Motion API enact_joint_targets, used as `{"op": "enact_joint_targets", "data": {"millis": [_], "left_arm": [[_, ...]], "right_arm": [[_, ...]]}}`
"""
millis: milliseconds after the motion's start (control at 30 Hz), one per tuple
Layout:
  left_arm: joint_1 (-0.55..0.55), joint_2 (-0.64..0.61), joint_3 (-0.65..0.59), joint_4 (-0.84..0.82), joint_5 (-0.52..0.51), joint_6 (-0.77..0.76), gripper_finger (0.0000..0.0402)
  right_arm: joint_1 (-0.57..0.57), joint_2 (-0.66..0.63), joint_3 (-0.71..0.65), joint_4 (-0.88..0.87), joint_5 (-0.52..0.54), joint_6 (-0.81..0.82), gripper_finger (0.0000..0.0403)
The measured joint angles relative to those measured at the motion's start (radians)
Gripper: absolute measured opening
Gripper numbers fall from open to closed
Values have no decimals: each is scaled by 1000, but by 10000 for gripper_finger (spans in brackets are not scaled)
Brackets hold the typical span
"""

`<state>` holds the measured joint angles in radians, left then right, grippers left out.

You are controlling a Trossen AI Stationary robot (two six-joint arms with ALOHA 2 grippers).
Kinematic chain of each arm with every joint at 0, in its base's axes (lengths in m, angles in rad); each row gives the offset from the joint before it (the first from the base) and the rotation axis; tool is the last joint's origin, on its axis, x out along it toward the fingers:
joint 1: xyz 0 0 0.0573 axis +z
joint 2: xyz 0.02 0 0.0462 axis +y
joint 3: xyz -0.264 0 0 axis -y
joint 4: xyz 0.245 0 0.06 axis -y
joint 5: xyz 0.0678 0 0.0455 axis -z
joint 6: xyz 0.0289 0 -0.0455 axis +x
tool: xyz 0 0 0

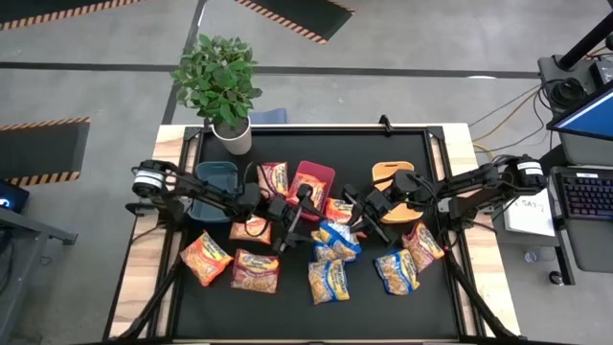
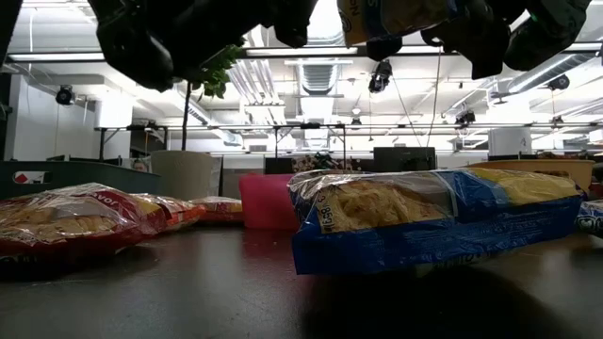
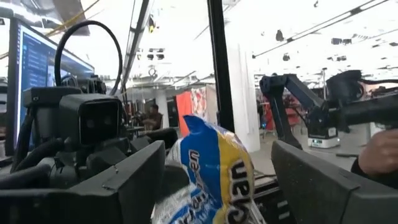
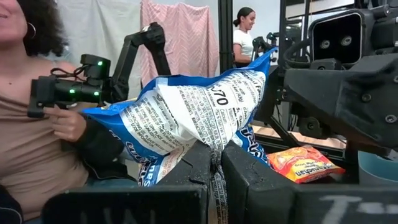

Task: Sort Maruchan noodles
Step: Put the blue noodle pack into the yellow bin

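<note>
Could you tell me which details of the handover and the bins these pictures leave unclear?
- High view: the blue packet between the claws is partly covered by both arms; the handover itself is too small to read.
- High view: the teal bin's inside is partly hidden by the left arm.
- Low view: a near blue packet blocks the table behind it; the arms are cut off at the top edge.
- Left wrist view: the packet's print is blurred.

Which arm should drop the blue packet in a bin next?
The left. The right gripper is shut on the blue packet, held up off the table. The left gripper is open around the packet's other end, ready to take it. The teal bin sits on the left arm's side.
</note>
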<state>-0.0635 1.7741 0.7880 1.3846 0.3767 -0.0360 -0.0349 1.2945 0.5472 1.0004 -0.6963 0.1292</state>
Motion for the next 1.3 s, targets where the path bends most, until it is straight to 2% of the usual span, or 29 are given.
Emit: {"op": "enact_joint_targets", "data": {"millis": [233, 367, 500, 633, 767, 900, 1133, 1200, 1300], "left_arm": [[0, 51, 60, -2, 0, -4, 263], [0, 51, 60, 0, -2, -1, 235], [0, 51, 60, -1, -11, 3, 178], [0, 51, 60, -4, -11, 3, 98], [0, 51, 56, -2, -7, 0, 17], [0, 51, 53, -5, 15, -3, 19], [0, 0, 3, -10, 68, -2, 4], [1, -39, -38, -20, 42, 9, 3], [1, -112, -123, -43, -93, 35, 2]], "right_arm": [[0, 0, 0, 0, 16, 1, 9], [0, 0, 0, -1, 16, 8, 9], [0, 0, 0, -3, 16, 8, 9], [0, 0, 0, -3, 20, 20, 9], [-3, 0, 0, -9, 68, 57, 16], [-22, -7, 1, -45, 74, 91, 57], [-85, -90, 2, -142, 95, 169, 168], [-102, -137, 2, -194, 99, 178, 196], [-113, -217, 6, -282, 138, 195, 228]]}}
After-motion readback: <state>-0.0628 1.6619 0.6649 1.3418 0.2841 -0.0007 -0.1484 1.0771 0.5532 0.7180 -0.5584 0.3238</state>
